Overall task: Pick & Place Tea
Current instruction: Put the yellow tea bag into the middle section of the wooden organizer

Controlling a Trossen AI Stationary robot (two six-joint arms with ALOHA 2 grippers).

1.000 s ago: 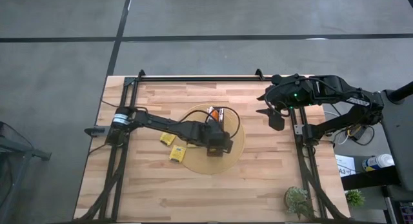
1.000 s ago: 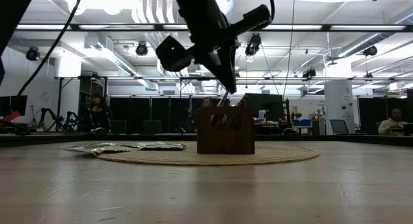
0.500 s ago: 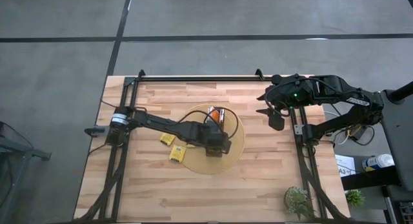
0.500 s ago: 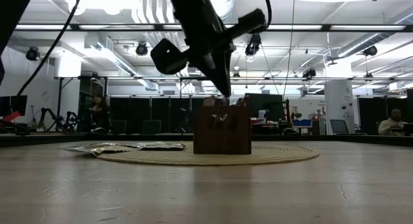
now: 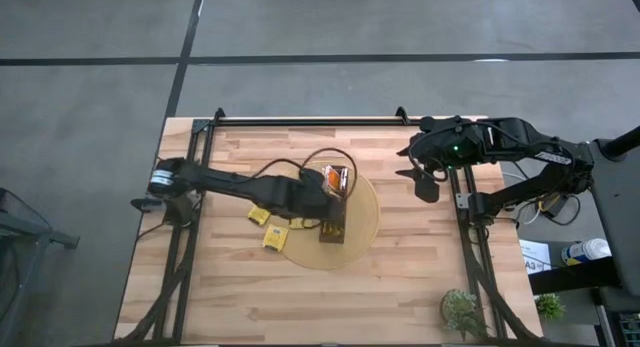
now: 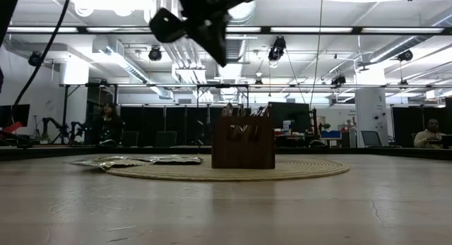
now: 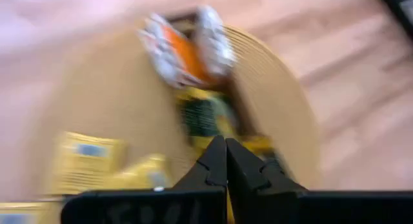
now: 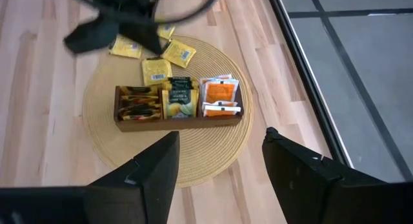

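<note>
1. Two arms show in the high view. The left gripper (image 5: 322, 199) is up over the round mat (image 5: 330, 216), just beside the long brown tray (image 5: 333, 230). Its fingers are shut and I see nothing held in them. The right gripper (image 5: 420, 177) waits off to the side, near the counter (image 5: 400, 277) edge, well apart from the tray. Loose yellow tea packets (image 5: 268, 227) lie on the wood next to the mat, so I think they are left to go in.

2. Low view: the tray (image 6: 244, 142) stands on the mat (image 6: 226, 171), and tea tops poke out above it. The left gripper (image 6: 215, 51) hangs high over it, maybe so it does not bump the tray. Flat packets (image 6: 134, 160) lie at the mat's edge.

3. Left wrist view: the two dark fingers (image 7: 216, 162) press together with nothing between them. It is blurry, but orange tea (image 7: 184, 50) shows ahead.

4. Right wrist view: the right gripper (image 8: 222, 162) is half open and empty. The tray (image 8: 177, 108) has three parts: dark packets in one end, green and yellow tea (image 8: 179, 98) in the middle, orange tea (image 8: 221, 98) in the other end. A few yellow packets (image 8: 155, 59) lie outside it.
</note>
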